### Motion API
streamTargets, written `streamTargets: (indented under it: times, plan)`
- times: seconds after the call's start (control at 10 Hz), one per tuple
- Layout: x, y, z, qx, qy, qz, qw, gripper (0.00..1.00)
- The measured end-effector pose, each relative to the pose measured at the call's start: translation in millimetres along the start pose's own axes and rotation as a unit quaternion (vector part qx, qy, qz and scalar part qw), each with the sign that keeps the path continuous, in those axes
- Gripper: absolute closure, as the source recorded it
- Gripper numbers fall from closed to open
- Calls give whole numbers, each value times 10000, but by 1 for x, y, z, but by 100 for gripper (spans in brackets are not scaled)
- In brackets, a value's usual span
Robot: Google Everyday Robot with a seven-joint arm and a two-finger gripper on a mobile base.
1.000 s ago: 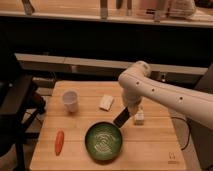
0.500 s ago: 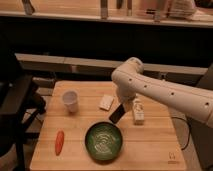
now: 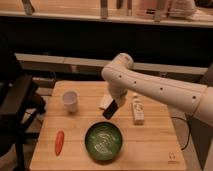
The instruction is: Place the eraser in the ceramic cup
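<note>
Gripper [image 3: 112,104] sits at the low end of the white arm [image 3: 150,87], over the middle of the wooden table [image 3: 150,155]. Arm enters from the right edge, runs up and left to a rounded elbow above the table's back edge, then drops to the gripper. Jaws pinch the eraser [image 3: 110,111] by its upper end.

Eraser: flat, black, tilted, upper end to the right and lower end to the left. It appears lifted off the tabletop. In the view it lies between the pale block [image 3: 104,100] and the back rim of the green bowl [image 3: 103,141], just beyond that rim and not over the bowl's centre.

Ceramic cup [image 3: 70,101]: white, upright, mouth facing up, standing on the left-back part of the table. It is left of the eraser and apart from it, with bare wood between.

Pale block: on the table just behind and left of the eraser, partly hidden by the gripper.

Green bowl: front centre, upright, pale pattern inside.

White oblong object [image 3: 137,111]: right of the gripper, lying lengthwise front to back; its kind cannot be told.

Orange-red carrot-shaped item [image 3: 59,142]: front left, left of the bowl, well apart from the cup.

Dark chair-like frame [image 3: 17,107]: stands off the table's left side.
</note>
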Motion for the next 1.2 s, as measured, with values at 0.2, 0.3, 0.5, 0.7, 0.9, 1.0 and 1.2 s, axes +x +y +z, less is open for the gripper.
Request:
streamTargets:
  times: [0.2,0.3,0.5,0.7,0.9,1.0,1.2]
  plan:
    - [-4,-4,-4,40,19,-57,10000,95]
    - [-10,-8,-6,63,21,-117,9999,95]
    - [-15,-16,-4,148,16,-258,9996,90]
    - [-17,-24,-2,217,23,-315,9993,97]
    - [-24,-35,-10,288,31,-384,9988,97]
    - [-27,-39,-10,316,57,-414,9986,97]
    - [-44,-56,-11,388,93,-540,9977,97]
